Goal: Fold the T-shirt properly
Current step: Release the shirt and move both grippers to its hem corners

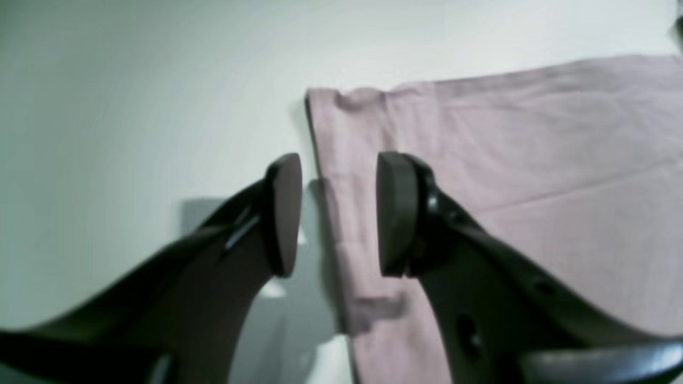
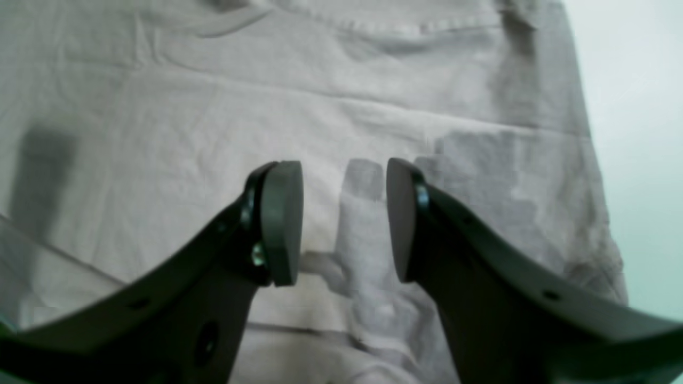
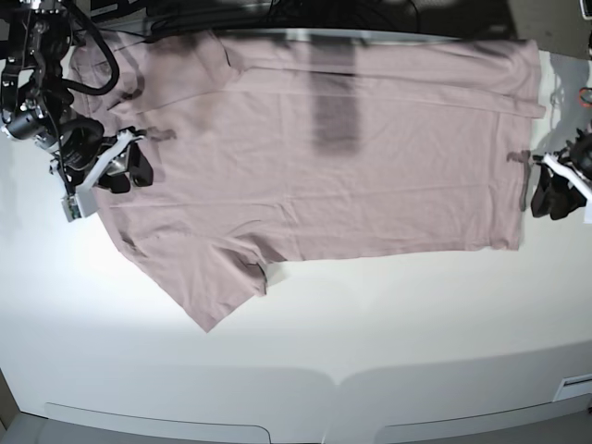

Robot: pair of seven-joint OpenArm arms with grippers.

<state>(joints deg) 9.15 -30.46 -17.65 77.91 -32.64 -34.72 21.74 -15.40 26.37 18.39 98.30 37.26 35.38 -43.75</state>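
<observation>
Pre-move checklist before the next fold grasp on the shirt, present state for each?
1. Left gripper open: ok, its jaws straddle the T-shirt edge with nothing pinched.
2. Right gripper open: ok, over a raised crease, not clamped on it.
3. Shirt released by both: ok.
4. Shirt lying flat on the table: not ok, one sleeve sticks out toward the front and wrinkles remain.
5. Fold edges aligned: cannot tell.
6. Collar position: cannot tell.

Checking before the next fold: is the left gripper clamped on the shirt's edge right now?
No. In the left wrist view the left gripper has its jaws apart, with the T-shirt edge lying flat beneath, ungripped.
</observation>
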